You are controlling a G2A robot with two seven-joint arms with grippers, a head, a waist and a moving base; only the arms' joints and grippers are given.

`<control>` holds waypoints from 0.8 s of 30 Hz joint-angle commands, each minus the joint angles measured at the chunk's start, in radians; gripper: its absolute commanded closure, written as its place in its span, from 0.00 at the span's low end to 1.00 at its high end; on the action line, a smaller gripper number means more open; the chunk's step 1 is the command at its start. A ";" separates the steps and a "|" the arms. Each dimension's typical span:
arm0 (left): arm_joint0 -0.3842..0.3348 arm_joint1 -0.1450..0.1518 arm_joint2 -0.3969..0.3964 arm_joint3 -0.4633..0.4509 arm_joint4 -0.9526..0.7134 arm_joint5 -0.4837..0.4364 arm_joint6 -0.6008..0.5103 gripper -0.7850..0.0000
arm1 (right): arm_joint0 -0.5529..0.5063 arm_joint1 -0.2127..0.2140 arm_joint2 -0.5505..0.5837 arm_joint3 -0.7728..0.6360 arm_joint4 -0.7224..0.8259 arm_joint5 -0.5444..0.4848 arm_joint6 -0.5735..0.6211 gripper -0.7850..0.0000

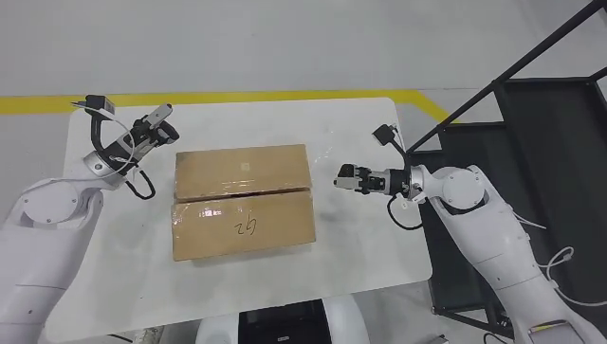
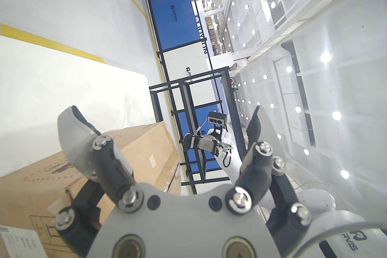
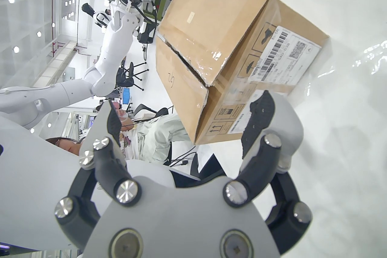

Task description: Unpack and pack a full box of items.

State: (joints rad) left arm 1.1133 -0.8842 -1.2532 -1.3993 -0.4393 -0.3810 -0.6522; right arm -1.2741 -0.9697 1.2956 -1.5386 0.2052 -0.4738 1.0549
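A closed brown cardboard box [image 1: 243, 202] lies in the middle of the white table [image 1: 360, 249], its two top flaps meeting along a taped seam. A white label sits on its end face [image 3: 284, 56]. My left gripper [image 1: 163, 122] hovers just off the box's far left corner, open and holding nothing; the left wrist view shows its fingers [image 2: 75, 132] spread above the box [image 2: 142, 144]. My right gripper [image 1: 343, 181] is a short way off the box's right end, open and holding nothing, pointing at the box [image 3: 211, 38].
A black metal rack [image 1: 531, 135] stands right beside the table's right edge. A yellow floor line [image 1: 237, 99] runs behind the table. Bare table surface lies in front of and to the right of the box.
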 commanded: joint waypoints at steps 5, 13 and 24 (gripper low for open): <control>0.000 0.000 0.000 0.000 0.000 0.000 0.000 0.00 | 0.000 0.000 0.000 0.000 0.000 0.000 0.000 0.00; 0.012 -0.001 -0.007 -0.007 0.003 0.013 0.020 0.00 | 0.010 -0.015 -0.103 0.007 0.030 0.043 0.028 0.00; 0.059 0.003 -0.081 -0.022 0.018 0.031 0.026 0.00 | 0.080 -0.043 -0.210 0.059 0.061 0.013 0.010 0.00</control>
State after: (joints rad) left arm 1.1699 -0.8810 -1.3301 -1.4205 -0.4234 -0.3521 -0.6253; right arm -1.1995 -1.0112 1.0917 -1.4853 0.2634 -0.4593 1.0652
